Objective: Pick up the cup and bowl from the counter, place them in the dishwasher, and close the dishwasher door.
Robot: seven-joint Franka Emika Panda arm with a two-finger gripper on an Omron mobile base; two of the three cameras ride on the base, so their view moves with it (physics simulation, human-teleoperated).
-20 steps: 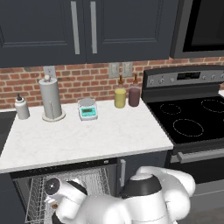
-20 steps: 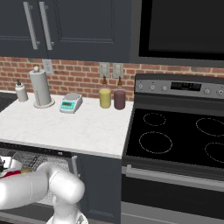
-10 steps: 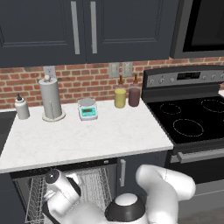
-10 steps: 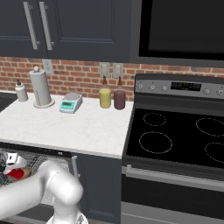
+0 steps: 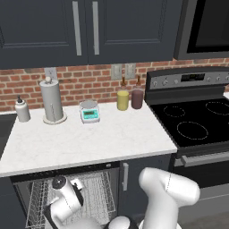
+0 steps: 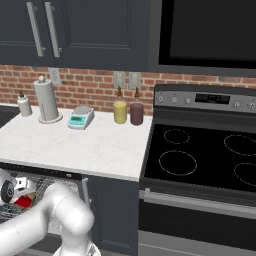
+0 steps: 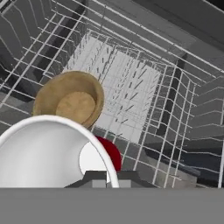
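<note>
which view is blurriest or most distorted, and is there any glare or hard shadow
Hand view: the cup sits so near it bulges huge, the bowl stays sharp, and the rack wires splay in steep perspective. Left base view: soft and slightly pixelated, even light, no glare on the counter. Right base view: the same flat light, faint shadows.

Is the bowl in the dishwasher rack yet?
In. The bowl lies among the grey wires of the rack, tilted, beside the cup.
</note>
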